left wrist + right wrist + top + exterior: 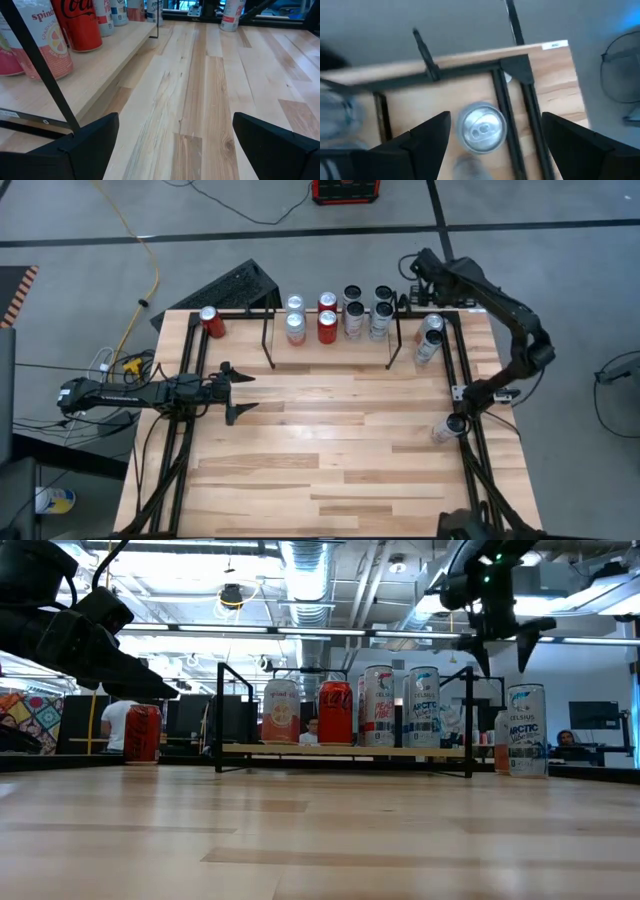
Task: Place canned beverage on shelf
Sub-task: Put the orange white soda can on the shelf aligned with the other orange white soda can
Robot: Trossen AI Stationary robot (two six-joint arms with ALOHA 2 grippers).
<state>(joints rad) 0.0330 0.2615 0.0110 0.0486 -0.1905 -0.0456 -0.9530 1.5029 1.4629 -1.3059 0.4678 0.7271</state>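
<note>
- Near half of the tabletop (330, 470) is mostly bare wood, just one white can at its right side.
- Right gripper (462, 412) hangs over the right edge, jaws spread wide, pinching nothing.
- Directly under it: a silver-top can (481, 126) standing upright on the tabletop, just beside the long black rail (506, 107); in the right wrist view the can sits between the spread jaws but below them, not touching as far as I can tell.
- Judgement: this can looks like the next pick, and the grasp is not yet made.
- Left gripper (232, 393) is at mid-left, low over the tabletop, jaws spread, empty, waiting.
- Farther: the shelf (332, 353) across the far middle, wood board in thin black rod frame.
- It already carries eight cans in two rows: peach can (281, 712), red cola can (335, 712), white cans (400, 706) on the right.
- Off the shelf: one peach can and one white can (430, 338) far right, another white can nearer on the right, and one red can (212, 321) far left, all on the tabletop.
- Judgement: task is well along and the shelf is mostly filled; the near-right can plus about three others are left.
- Front strip of the board looks free in the left wrist view; exact free slots I cannot tell.
</note>
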